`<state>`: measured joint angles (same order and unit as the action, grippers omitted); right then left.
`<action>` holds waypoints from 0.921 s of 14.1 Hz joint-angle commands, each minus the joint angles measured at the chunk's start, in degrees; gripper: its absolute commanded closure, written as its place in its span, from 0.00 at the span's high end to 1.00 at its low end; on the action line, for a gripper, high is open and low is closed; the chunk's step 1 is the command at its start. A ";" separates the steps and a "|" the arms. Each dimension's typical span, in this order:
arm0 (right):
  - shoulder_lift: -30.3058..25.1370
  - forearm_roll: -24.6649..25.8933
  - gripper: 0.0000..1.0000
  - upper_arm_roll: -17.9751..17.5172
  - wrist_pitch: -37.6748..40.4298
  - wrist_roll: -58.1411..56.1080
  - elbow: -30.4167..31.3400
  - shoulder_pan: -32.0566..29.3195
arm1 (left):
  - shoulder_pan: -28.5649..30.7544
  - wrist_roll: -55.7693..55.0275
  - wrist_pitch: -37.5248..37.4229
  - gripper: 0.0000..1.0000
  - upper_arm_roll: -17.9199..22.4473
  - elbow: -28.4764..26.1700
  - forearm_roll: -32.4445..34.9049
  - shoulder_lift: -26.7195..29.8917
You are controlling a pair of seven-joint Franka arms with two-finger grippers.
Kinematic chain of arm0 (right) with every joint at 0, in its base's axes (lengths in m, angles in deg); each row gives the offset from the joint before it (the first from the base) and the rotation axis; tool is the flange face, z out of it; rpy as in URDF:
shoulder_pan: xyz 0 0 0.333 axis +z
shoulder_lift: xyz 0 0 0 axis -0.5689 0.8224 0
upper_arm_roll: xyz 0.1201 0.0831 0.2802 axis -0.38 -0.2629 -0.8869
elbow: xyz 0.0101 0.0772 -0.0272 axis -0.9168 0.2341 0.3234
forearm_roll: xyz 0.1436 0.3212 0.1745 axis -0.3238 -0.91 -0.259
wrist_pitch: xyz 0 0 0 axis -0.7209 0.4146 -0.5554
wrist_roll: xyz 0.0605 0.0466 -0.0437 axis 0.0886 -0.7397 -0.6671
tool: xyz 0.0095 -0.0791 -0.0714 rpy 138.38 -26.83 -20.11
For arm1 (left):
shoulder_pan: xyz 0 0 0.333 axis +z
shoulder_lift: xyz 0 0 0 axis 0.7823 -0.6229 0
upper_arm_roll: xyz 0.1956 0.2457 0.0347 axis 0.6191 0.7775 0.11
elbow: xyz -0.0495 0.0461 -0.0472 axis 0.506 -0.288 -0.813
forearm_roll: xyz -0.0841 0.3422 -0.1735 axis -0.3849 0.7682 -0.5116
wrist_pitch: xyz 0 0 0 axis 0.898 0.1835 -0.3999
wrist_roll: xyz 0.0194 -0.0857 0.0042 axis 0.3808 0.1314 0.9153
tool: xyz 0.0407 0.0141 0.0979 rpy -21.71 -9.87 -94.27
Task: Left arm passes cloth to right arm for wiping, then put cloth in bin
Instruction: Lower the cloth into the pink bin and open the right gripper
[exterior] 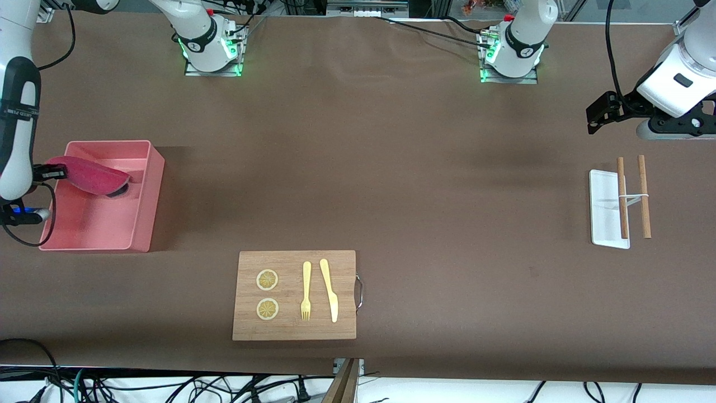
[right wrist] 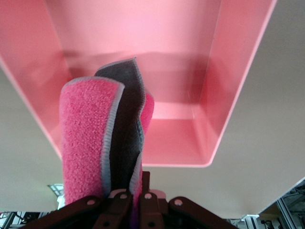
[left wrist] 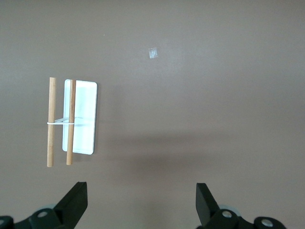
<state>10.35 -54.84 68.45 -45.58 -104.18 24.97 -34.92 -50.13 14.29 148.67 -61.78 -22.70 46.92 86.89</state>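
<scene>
Although a line of lettering runs down the right arm's dark sleeve, you cannot read it, and nothing else carries writing. Take the board (exterior: 295, 295) as your landmark: on it you have two lemon slices (exterior: 267, 280), one fork (exterior: 306, 291) and one knife (exterior: 329, 289). Toward the right arm's end of the table from the board, and farther from the front camera, sits the one bin (exterior: 146, 196). Over it hangs the right gripper (exterior: 51, 173), clamped shut on the cloth (exterior: 89, 175), which droops from the fingers above the bin's floor, pink face and grey reverse both showing. Toward the left arm's end from the board you have one white tray (exterior: 603, 207) with two wooden sticks (exterior: 622, 197) along one side of it. The left gripper (left wrist: 142, 202) waits above bare table beside that tray, its fingers spread wide and holding nothing.
</scene>
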 commanded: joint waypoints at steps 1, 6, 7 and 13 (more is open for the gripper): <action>0.36 -1.67 0.00 -0.12 -5.43 -0.75 4.98 -0.10 | 0.16 1.24 -0.74 1.00 0.13 0.16 -0.63 0.13; 0.98 -1.93 0.00 -0.38 -15.81 -0.75 12.45 -0.28 | 0.16 1.24 -0.74 1.00 0.13 0.25 -0.63 0.13; 1.33 -2.80 0.00 -0.38 -17.04 -0.84 13.33 -0.28 | 0.16 1.24 -0.74 1.00 0.13 0.16 -0.63 0.13; 2.39 -5.45 1.00 -0.47 -21.80 -0.67 15.55 -0.28 | 0.16 1.24 -0.74 1.00 0.13 0.16 -0.63 0.13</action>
<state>13.75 -59.43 68.33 -66.94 -104.18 40.35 -34.94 -50.13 14.29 148.62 -61.78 -22.70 46.92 86.89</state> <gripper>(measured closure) 0.744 0.000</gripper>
